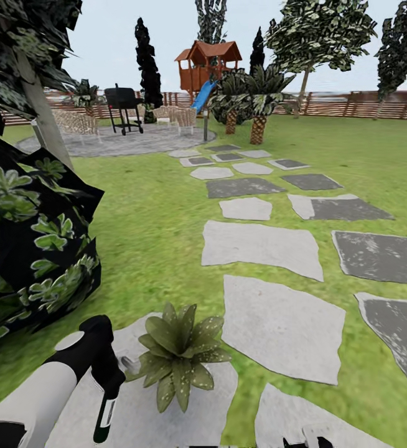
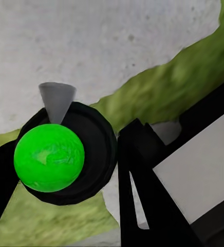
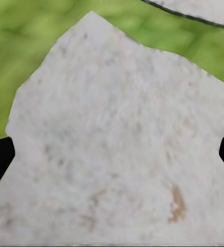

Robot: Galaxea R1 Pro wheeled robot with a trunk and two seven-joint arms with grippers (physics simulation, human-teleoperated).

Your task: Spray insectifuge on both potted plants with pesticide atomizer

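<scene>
One potted plant [image 1: 178, 354], a low rosette of speckled green leaves, sits on a pale stone slab [image 1: 135, 404] in the garden, close in front of me. My left gripper [image 1: 107, 379] is shut on the pesticide atomizer [image 1: 129, 364], whose grey nozzle points at the plant from just beside its leaves. In the left wrist view the atomizer [image 2: 49, 157] shows a bright green round top in a black ring, with black fingers [image 2: 137, 170] on both sides. My right gripper [image 3: 112, 154] is open over a bare slab [image 3: 117, 128]. The second potted plant is out of view.
A big dark leafy bush [image 1: 29, 249] crowds my left side. Stepping slabs [image 1: 262, 246] run ahead across the lawn [image 1: 147, 211] to a paved circle with a grill [image 1: 122, 102]. Palm trees [image 1: 257, 106], a playhouse [image 1: 206, 62] and the slat fence [image 1: 378, 102] stand far back.
</scene>
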